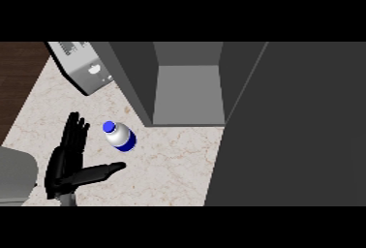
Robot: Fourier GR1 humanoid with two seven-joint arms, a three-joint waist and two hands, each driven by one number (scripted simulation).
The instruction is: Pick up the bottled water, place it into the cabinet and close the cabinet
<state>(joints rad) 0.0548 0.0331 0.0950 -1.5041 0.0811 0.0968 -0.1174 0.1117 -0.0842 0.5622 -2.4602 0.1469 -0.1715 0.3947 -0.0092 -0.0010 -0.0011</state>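
Items on view, one moment, seen from my head:

1. My left hand (66,162), lower left of the frame. It is open, with the fingers straight and pointing toward the top of the frame and the thumb stretched out to the right. It holds nothing.

2. A grey object (14,174), at the lower left edge, partly cut off by the frame.

3. Bottled water (120,136), left of centre, on the counter. It has a white body, a blue cap and a blue band. It seems to stand upright, with the cap showing toward the upper left. It sits just right of my fingertips and above my thumb, near the hand but apart from it.

4. Cabinet (187,92), upper centre. It is open and shows a plain grey interior with nothing inside. The bottle lies outside it, below and to the left of its opening.

5. Dark grey panel (300,135), filling the right side of the frame beside the cabinet's opening.

6. Counter (164,164) — pale veined stone across the lower middle.

7. Silver appliance (82,65), upper left, set at an angle, with a round knob on its face.
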